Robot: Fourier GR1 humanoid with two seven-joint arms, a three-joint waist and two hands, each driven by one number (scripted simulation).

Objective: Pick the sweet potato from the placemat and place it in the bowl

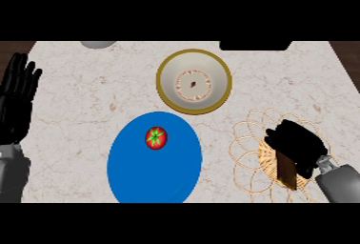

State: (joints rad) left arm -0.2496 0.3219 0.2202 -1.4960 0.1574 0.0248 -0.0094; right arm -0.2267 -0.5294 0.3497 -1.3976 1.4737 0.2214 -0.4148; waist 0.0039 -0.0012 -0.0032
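Observation:
A brown sweet potato (287, 173) lies on the woven wicker placemat (247, 143) at the right, mostly hidden. My right hand (295, 142) is down over it with fingers curled round it, and only the potato's near end shows below the palm. The cream bowl (194, 82) with a gold rim stands at the counter's far middle, up and to the left of that hand, with nothing in it. My left hand (17, 93) rests open at the left edge, fingers up.
A blue plate (155, 171) with a red tomato (156, 137) on it lies left of the placemat, in front of the bowl. A grey round object (98, 44) and a black object (255, 45) sit at the counter's far edge.

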